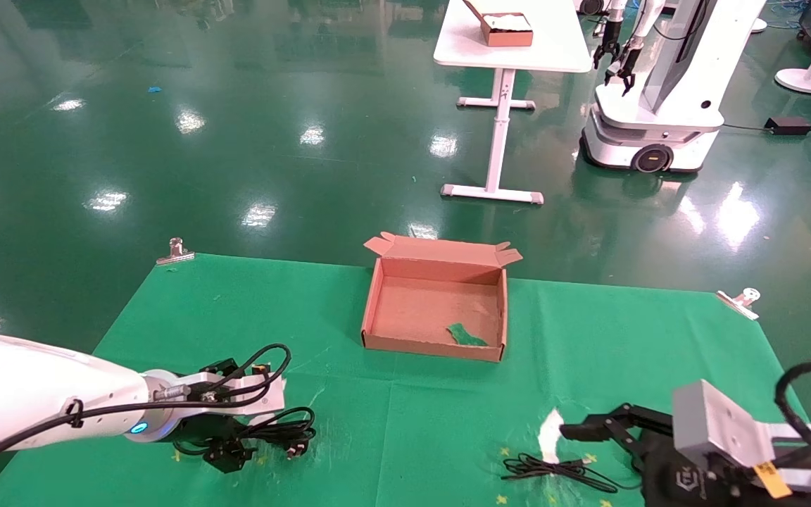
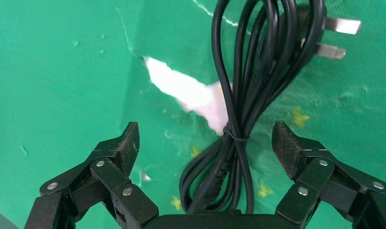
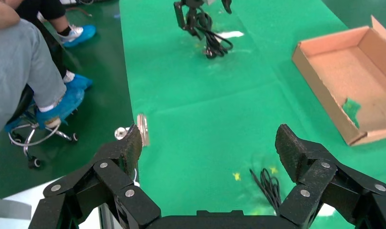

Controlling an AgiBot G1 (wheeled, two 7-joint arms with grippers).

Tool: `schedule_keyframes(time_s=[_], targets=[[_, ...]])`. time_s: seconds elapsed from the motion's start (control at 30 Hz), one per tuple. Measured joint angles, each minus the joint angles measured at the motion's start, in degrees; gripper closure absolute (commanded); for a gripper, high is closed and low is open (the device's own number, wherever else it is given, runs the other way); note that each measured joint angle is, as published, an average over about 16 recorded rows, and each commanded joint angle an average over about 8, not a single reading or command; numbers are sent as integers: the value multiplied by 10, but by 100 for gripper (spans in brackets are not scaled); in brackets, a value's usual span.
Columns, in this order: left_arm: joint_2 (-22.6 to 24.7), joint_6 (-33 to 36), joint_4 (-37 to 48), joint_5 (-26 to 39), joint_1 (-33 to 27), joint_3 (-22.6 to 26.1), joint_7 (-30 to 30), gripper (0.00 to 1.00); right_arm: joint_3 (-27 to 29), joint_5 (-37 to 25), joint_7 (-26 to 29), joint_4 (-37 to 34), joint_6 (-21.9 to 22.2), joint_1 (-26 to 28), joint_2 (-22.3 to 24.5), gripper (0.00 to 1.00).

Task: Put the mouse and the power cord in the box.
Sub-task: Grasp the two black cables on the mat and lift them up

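The power cord [image 2: 243,95], a thick black tied coil with a pronged plug [image 2: 334,38], lies on the green cloth at the front left [image 1: 286,429]. My left gripper [image 2: 207,143] is open and low over it, the coil's looped end between the two fingers, not touching them. In the head view this gripper [image 1: 226,451] is just left of the cord. The brown cardboard box [image 1: 377,310] sits at table centre, flaps at its far edge. My right gripper [image 1: 592,436] is open at the front right. A thin black bundled cable [image 1: 560,472] lies below it [image 3: 269,183]. The mouse body is hidden.
A green scrap [image 1: 467,335] lies inside the box. The cloth has a white tear [image 1: 550,433] near the right gripper. Metal clips [image 1: 175,251] [image 1: 740,301] hold the cloth's far corners. A seated person [image 3: 28,71] is beside the table. Another robot [image 1: 652,105] stands far off.
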Motion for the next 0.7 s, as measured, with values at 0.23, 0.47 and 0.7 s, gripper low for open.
schedule_keyframes(time_s=[0.23,0.47,0.7], targets=[[5,-8,7,1,1,1,5,0,-47,-111,17,-4,-24,45,-26,0],[5,-10,8,1,2,1,7,0,-126,-281,16,-64,-53,136,-113,0],[5,-10,8,1,2,1,7,0,-193,-412,-32,-203,-49,224,-233,0]])
